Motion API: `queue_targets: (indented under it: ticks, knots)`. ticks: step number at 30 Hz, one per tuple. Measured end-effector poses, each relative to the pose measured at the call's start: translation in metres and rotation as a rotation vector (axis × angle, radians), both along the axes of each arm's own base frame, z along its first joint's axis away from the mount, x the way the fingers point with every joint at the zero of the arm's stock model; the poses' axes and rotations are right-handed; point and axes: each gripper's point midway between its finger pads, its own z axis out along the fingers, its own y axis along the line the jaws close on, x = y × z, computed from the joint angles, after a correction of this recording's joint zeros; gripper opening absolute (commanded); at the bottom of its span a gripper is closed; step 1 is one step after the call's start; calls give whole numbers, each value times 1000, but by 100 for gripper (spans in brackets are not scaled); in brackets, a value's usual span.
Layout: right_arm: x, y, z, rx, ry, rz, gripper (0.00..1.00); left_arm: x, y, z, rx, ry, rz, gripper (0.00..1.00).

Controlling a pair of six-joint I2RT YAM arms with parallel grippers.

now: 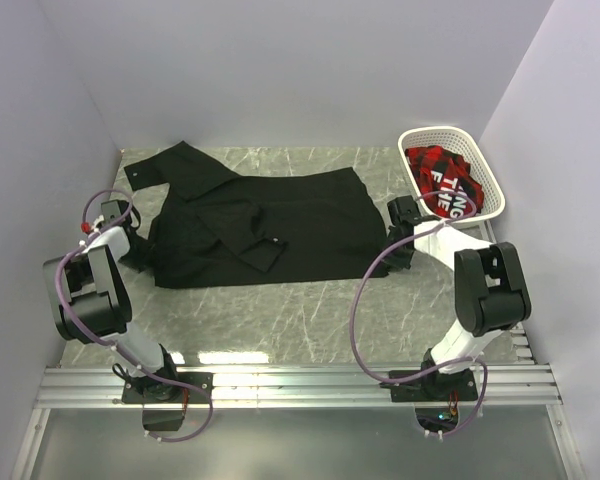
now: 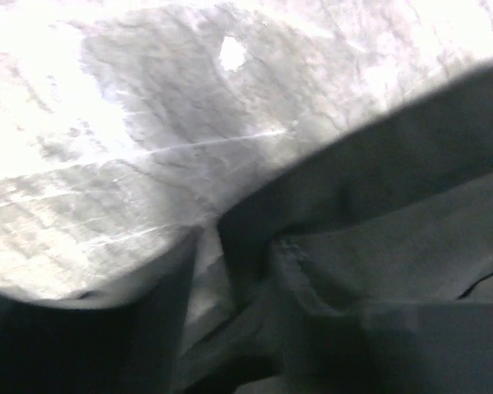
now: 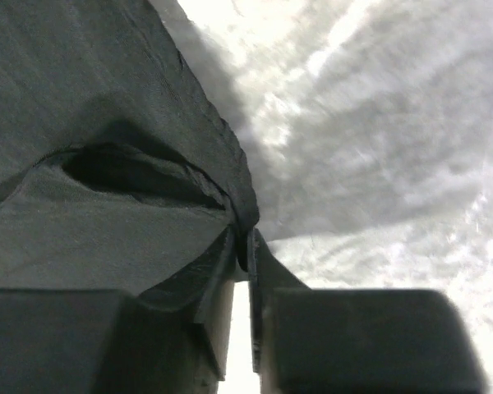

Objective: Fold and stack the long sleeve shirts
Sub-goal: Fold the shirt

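One black long sleeve shirt [image 1: 270,225] lies spread across the marble table, with a sleeve [image 1: 165,165] reaching to the far left and folds near its middle. My right gripper [image 3: 248,246] is at the shirt's right edge, its jaws nearly together and pinching a rolled bit of hem. My left gripper [image 1: 140,243] is low at the shirt's left edge. In the left wrist view, blurred dark cloth [image 2: 370,246] fills the lower right and covers the space round the fingers, so the grip there is unclear.
A white basket [image 1: 485,175] stands at the far right corner with red plaid cloth [image 1: 435,165] inside, close behind my right arm. Grey walls close in the left, back and right. A metal rail [image 1: 300,380] runs along the near edge.
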Motion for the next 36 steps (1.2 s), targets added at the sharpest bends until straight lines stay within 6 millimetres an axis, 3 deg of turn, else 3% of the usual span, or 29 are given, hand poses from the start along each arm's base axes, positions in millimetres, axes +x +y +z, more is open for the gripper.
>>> queue_targets:
  ticks: [1,4,5,7,9,14,16,20,22,25,30,36]
  knots:
    - [-4,-3,0,-13,4,6,37,-2,1,1,5,4,2,63]
    - [-7,-5,10,-32,-11,19,55,-9,3,5,15,13,16,79]
    - [-7,-5,16,-39,-26,22,58,-12,2,8,14,17,20,87]
    - [-4,-1,29,-45,-65,44,64,-16,2,17,18,6,27,92]
    - [1,10,47,-43,-121,84,65,-17,2,34,31,-28,28,97]
    - [10,62,87,63,-269,238,64,-11,-14,88,74,-179,-31,98]
    - [10,86,96,128,-309,299,63,-6,-34,104,80,-229,-111,98]
    - [10,143,108,312,-361,402,63,2,-85,116,56,-275,-301,97]
    - [9,172,109,405,-368,439,63,2,-106,116,38,-292,-381,97]
    - [8,209,104,514,-357,473,64,-7,-122,107,12,-288,-443,97]
    - [0,263,80,643,-279,505,66,-27,-123,82,11,-228,-465,97]
    - [-2,297,59,711,-210,504,66,-33,-119,74,30,-216,-460,97]
